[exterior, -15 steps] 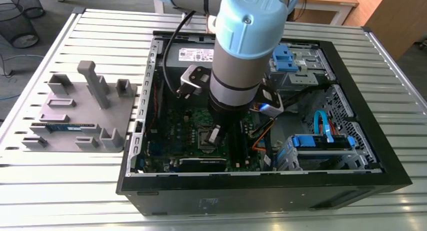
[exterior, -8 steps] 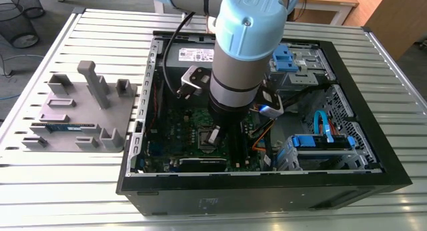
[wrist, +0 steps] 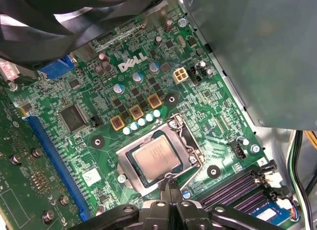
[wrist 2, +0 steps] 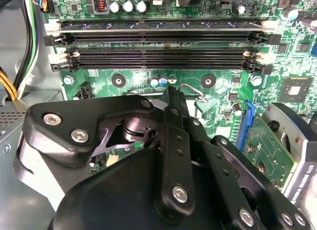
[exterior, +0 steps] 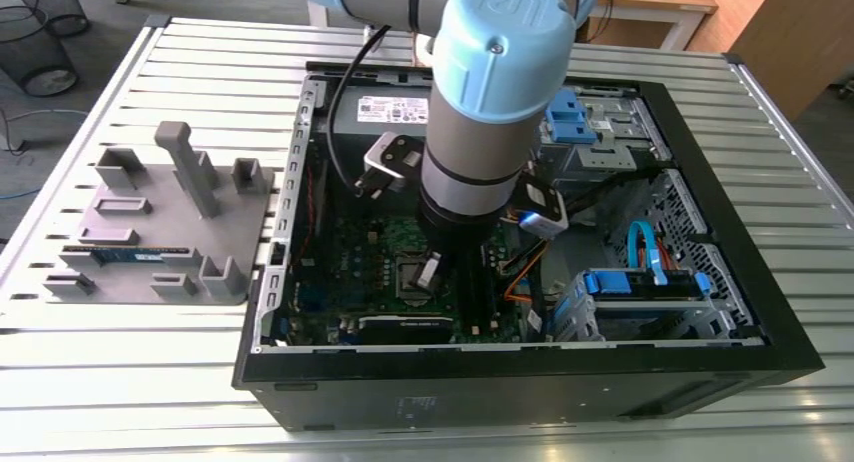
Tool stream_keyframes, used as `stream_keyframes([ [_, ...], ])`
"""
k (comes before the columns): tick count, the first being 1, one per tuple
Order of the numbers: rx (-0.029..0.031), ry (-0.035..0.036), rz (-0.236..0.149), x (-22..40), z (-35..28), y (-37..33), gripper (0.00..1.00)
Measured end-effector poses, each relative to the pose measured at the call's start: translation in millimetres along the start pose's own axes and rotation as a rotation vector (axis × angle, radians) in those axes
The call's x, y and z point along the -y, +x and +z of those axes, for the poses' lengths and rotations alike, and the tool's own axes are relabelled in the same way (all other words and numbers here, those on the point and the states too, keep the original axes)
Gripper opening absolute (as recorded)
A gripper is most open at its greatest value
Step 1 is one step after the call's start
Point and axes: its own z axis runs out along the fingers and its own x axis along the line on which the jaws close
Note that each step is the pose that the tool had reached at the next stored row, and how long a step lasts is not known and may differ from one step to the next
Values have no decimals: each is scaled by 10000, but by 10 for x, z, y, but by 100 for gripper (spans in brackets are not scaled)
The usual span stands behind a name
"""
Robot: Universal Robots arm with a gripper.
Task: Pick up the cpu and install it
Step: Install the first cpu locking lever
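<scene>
The arm (exterior: 467,152) stands nearly upright, a grey tube with pale blue joint caps reaching down into the open black computer case (exterior: 534,387) on the slatted metal tabletop (exterior: 134,372); the black pincer (wrist: 170,184) hangs low over the green motherboard (wrist: 213,106), its two slim fingers pressed together, tips just beside the socket's edge; the cpu (wrist: 156,158), a flat square with a dull silver top, lies seated inside the socket's metal frame (wrist: 185,136); long black memory slots (wrist 2: 163,39) run nearby.
</scene>
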Motion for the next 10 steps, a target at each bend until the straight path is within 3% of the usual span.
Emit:
stream_keyframes([
  [10,7,2,65,27,3,33,11],
])
